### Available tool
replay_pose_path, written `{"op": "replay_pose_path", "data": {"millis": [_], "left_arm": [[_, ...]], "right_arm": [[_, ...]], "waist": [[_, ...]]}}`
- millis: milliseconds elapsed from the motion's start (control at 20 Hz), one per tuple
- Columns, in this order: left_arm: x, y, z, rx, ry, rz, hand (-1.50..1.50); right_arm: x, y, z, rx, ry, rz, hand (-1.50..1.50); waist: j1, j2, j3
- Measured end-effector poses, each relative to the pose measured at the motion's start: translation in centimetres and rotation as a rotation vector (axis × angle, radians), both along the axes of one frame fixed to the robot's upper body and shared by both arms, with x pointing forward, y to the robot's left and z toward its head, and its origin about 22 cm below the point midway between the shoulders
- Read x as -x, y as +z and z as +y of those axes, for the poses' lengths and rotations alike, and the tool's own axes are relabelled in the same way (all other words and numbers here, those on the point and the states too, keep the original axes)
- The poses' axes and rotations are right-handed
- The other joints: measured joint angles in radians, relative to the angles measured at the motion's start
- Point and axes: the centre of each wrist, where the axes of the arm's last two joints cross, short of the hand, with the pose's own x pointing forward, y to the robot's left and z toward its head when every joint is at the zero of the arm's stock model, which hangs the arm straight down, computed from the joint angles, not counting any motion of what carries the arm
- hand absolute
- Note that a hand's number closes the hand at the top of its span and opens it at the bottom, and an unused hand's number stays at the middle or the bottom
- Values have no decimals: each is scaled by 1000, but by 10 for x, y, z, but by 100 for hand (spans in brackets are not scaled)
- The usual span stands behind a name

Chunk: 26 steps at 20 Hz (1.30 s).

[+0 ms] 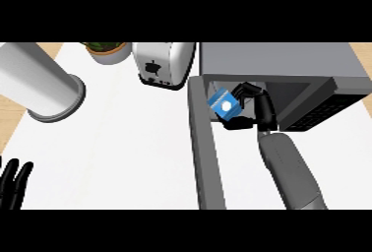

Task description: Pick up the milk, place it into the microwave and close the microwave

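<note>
Blue milk carton [224, 104] sits gripped by right hand [256, 104] fingers inside the microwave [280, 59].

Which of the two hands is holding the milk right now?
The right hand, reaching into the open microwave, curls round the blue milk carton. The left hand rests open at the lower left edge.
</note>
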Motion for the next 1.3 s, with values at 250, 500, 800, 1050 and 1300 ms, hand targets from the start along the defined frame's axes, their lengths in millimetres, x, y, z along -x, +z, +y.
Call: {"op": "replay_pose_path", "data": {"millis": [250,500,800,1050,1300], "left_arm": [[0,1,1,-1,-4,-18,-150],[-5,-1,3,1,-25,-20,-150],[-6,-1,3,-10,-33,-10,-150],[-8,-2,4,-32,-38,-8,-150],[-10,-1,2,-55,-41,-11,-150]], "right_arm": [[-32,12,-14,72,-51,13,150],[-52,29,-26,145,-157,1,150],[-61,39,-38,243,-336,-81,150],[-67,45,-42,388,-332,-85,-150],[-71,49,-31,450,-268,-57,-150]], "waist": [[21,7,1],[40,17,1],[59,27,2],[77,35,2],[84,37,3]]}}
